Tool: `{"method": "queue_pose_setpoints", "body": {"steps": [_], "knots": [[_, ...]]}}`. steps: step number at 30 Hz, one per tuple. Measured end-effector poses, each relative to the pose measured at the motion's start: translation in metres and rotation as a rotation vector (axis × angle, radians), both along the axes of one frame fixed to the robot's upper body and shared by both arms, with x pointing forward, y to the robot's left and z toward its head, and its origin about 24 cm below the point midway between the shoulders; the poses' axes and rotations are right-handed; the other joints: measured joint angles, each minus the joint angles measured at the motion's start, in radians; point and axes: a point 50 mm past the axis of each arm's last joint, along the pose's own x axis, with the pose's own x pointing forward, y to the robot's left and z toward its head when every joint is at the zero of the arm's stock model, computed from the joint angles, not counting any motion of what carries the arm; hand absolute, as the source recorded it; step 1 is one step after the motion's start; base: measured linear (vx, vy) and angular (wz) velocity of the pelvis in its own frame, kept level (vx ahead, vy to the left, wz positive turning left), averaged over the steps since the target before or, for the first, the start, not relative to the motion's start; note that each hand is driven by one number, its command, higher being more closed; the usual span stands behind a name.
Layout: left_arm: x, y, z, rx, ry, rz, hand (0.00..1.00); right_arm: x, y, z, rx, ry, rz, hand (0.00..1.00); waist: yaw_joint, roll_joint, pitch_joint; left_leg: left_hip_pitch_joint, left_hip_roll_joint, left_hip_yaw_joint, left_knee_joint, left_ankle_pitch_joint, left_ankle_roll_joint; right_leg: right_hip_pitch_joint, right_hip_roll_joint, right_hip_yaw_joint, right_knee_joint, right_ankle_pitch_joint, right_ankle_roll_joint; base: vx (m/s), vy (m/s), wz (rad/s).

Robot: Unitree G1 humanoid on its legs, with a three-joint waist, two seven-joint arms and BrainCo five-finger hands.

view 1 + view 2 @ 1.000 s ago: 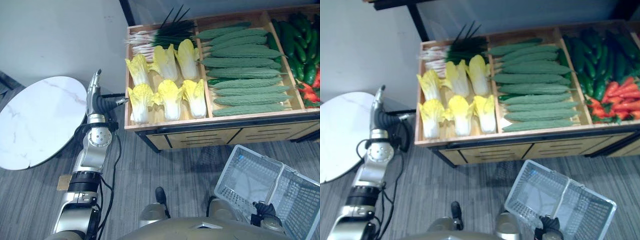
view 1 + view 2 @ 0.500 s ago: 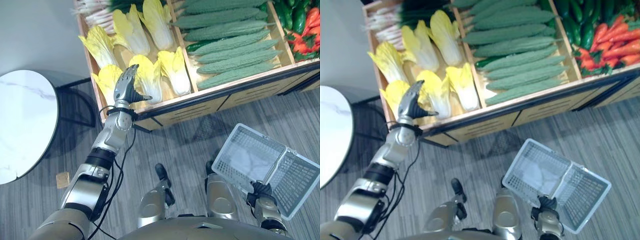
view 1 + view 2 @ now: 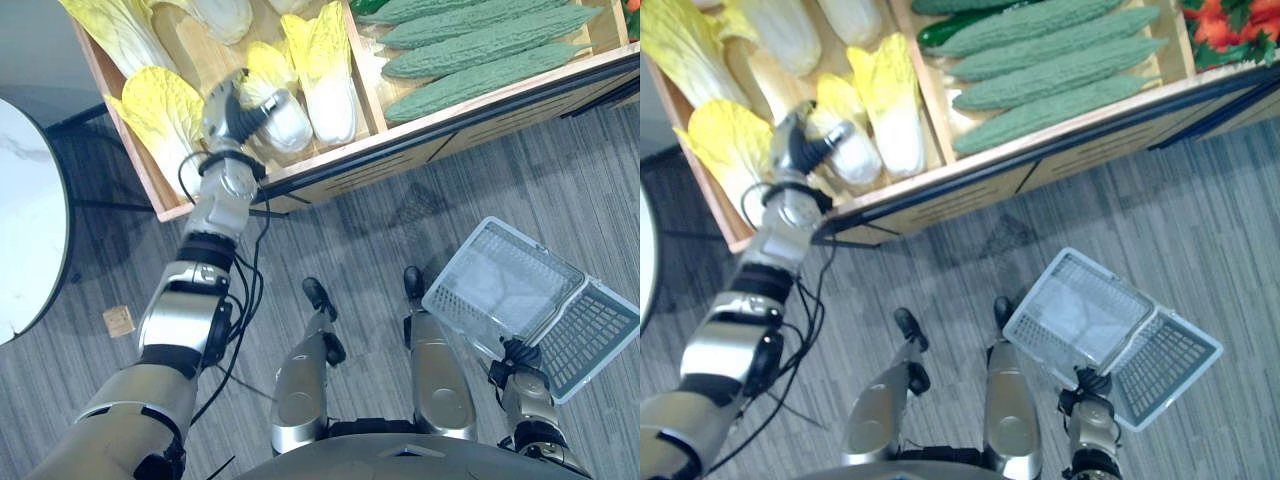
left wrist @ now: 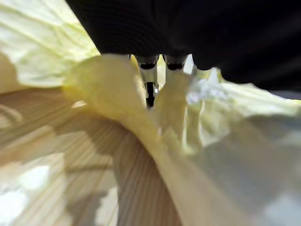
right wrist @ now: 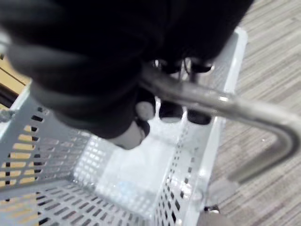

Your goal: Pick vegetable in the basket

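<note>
You've got nothing readable in these shots. No lettering, label or number can be made out on the basket (image 3: pixel 500 285) or on the wooden vegetable stand (image 3: pixel 470 108).
</note>
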Motion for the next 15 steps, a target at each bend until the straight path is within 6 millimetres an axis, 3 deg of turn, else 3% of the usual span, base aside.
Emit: {"method": "queue_pose_setpoints", "body": {"steps": [3, 6, 10, 13, 15], "knots": [[0.003, -0.007, -0.009, 0.015, 0.067, -0.031, 1.00, 0.002, 0.007, -0.001, 0.006, 0.009, 0.041, 1.00, -0.001, -0.020, 0.007, 0.056, -0.008, 0.009, 0.000, -0.015, 0.004, 0.066, -0.012, 0.002, -0.023, 0.002, 0.003, 0.09, 0.023, -0.05], [0.003, -0.015, -0.022, 0.070, 0.127, -0.071, 1.00, -0.001, 0.008, -0.004, 0.020, 0.027, 0.052, 1.00, 0.004, -0.023, 0.005, 0.120, -0.012, 0.012, 0.001, -0.034, 0.007, 0.131, -0.018, -0.010, -0.028, 0.001, 0.005, 0.13, 0.015, -0.02], [-0.006, -0.028, -0.043, 0.184, 0.187, -0.148, 1.00, -0.028, 0.010, -0.016, 0.059, 0.089, 0.012, 1.00, 0.007, -0.036, -0.046, 0.200, -0.024, 0.030, 0.006, -0.042, 0.001, 0.216, -0.036, -0.045, -0.012, -0.019, 0.020, 0.12, 0.009, 0.15], [-0.014, -0.013, -0.048, 0.230, 0.186, -0.124, 1.00, -0.042, 0.013, -0.022, 0.087, 0.112, -0.017, 1.00, 0.010, -0.051, -0.086, 0.231, -0.023, 0.050, 0.007, -0.044, -0.002, 0.229, -0.033, -0.046, 0.009, -0.019, 0.020, 0.09, -0.010, -0.06], [-0.021, 0.002, -0.034, 0.275, 0.137, -0.096, 1.00, -0.043, 0.017, -0.022, 0.105, 0.097, -0.030, 1.00, 0.017, -0.051, -0.087, 0.254, -0.004, 0.071, 0.030, -0.072, 0.003, 0.236, -0.028, -0.106, 0.030, -0.018, 0.019, 0.06, -0.055, -0.32]]}}
